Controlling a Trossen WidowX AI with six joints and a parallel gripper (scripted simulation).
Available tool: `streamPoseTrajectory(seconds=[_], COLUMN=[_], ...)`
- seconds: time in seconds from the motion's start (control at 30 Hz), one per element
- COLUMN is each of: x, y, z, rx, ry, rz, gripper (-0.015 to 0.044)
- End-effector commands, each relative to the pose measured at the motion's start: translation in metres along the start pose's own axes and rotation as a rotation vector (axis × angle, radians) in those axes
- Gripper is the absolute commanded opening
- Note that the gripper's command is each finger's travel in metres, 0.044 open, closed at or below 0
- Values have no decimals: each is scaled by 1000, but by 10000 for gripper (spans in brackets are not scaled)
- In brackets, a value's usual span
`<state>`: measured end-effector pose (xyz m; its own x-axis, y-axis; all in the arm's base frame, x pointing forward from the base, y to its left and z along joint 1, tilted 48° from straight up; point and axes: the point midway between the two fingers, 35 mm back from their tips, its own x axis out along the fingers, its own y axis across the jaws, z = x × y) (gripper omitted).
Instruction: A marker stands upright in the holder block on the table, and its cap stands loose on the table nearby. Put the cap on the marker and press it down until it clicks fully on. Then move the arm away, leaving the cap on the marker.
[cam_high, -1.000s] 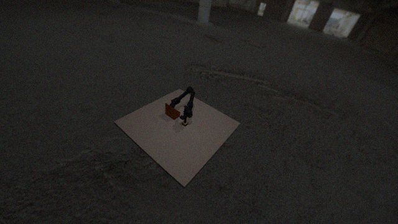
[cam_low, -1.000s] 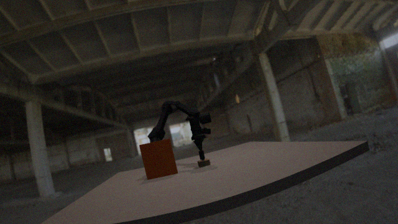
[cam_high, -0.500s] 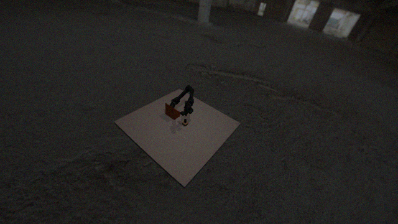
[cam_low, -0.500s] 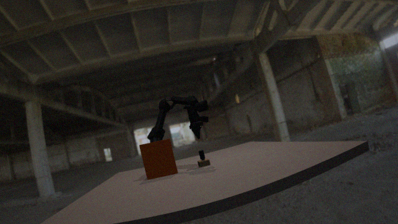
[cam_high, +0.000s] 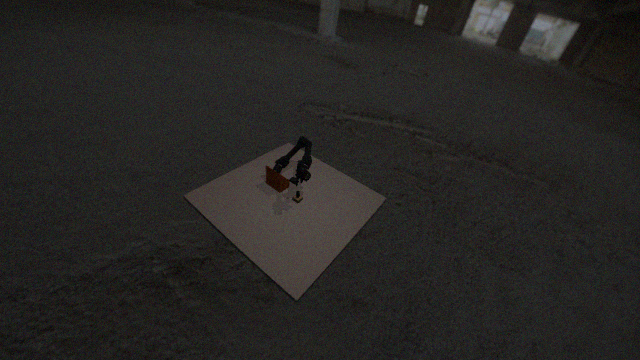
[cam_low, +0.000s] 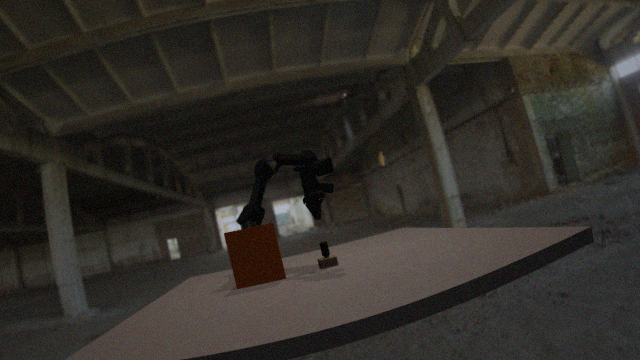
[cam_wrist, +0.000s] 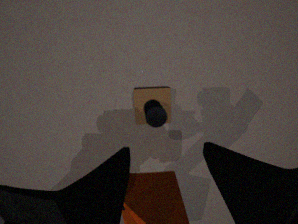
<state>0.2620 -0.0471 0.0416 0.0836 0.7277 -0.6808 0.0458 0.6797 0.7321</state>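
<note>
The tan holder block (cam_high: 297, 200) (cam_low: 328, 263) (cam_wrist: 142, 96) stands on the table with a dark upright column in it. In the wrist view the column's upper end is a dark bluish round cap (cam_wrist: 156, 117), in line with the darker marker (cam_wrist: 150, 104) below it. The column looks straight in the exterior view. Cap and marker are too dark to tell apart there, and I cannot tell whether the cap is fully down. My gripper (cam_low: 317, 217) (cam_wrist: 167, 150) is open and empty, well above the cap, touching nothing. No loose cap shows on the table.
An orange upright panel (cam_high: 276, 180) (cam_low: 255, 257) (cam_wrist: 157, 195) stands on the table near the holder block, on the arm base's side. The pale table (cam_high: 280, 250) (cam_low: 425, 270) (cam_wrist: 60, 50) carries shadows of the arm around the block.
</note>
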Motion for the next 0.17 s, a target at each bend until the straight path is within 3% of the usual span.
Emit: streamPoseTrajectory(seconds=[0.0, 0.1, 0.13], x=[0, 0, 0], y=[0, 0, 0], z=[-1, -1, -1], rx=[-5, -5, -5], ry=[5, 5, 5], rz=[-4, -4, -4], gripper=[368, 440, 440])
